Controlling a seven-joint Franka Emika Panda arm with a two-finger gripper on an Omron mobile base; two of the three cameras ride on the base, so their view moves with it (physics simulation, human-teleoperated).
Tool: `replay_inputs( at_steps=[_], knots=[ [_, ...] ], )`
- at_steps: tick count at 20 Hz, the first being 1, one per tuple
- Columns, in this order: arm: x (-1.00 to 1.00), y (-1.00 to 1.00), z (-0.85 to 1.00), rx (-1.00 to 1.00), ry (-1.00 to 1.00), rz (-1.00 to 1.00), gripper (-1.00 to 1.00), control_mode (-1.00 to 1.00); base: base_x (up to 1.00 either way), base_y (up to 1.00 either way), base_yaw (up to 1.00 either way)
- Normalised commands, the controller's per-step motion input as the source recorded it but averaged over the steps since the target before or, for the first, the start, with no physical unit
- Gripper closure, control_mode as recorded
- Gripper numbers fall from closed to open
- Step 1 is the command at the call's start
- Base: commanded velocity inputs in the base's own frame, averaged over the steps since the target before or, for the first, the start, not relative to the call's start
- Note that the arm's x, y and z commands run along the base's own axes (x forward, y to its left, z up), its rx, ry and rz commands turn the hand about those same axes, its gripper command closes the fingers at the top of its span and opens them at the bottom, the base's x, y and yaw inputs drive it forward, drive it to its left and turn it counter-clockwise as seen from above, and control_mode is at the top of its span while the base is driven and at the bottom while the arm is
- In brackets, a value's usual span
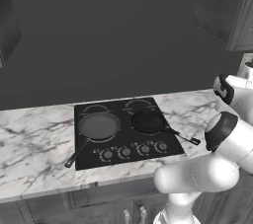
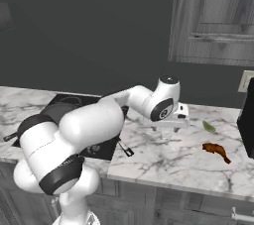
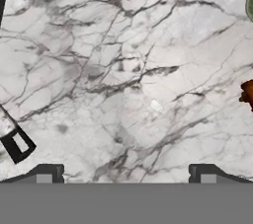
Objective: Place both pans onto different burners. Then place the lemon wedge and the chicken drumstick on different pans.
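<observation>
The white arm [image 2: 89,125] reaches right across the marble counter [image 2: 168,162], partly hiding the black cooktop [image 2: 67,101]. Its gripper [image 2: 171,122] hovers over bare marble. The lemon wedge [image 2: 209,126] lies beyond it, near the chicken drumstick [image 2: 215,150] but apart.

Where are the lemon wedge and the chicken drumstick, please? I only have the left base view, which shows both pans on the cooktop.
Observer: The chicken drumstick lies on the marble counter to the right of the cooktop, near the counter's front edge.
Operator: And the lemon wedge?
Observer: The lemon wedge lies on the same counter just behind the drumstick, apart from it.
Operator: Is the gripper holding anything?
Observer: No. In the hand view the gripper is open over bare marble, with nothing between its fingers.
</observation>
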Motion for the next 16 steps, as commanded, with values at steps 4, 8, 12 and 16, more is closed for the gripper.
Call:
replay_inputs(
  at_steps=[4, 8, 12, 16],
  knots=[
    [0.00, -0.56, 0.00, 0.00, 0.00, 0.00, -1.00, -1.00, 0.00, 0.00, 0.00],
    [0.00, -0.48, 0.00, 0.00, 0.00, 0.01, -1.00, -1.00, 0.00, 0.00, 0.00],
    [0.00, -0.47, 0.00, 0.00, 0.00, 0.04, -1.00, -1.00, 0.00, 0.00, 0.00],
    [0.00, -0.32, 0.00, 0.00, 0.00, 0.01, -1.00, -1.00, 0.00, 0.00, 0.00]
  ],
)
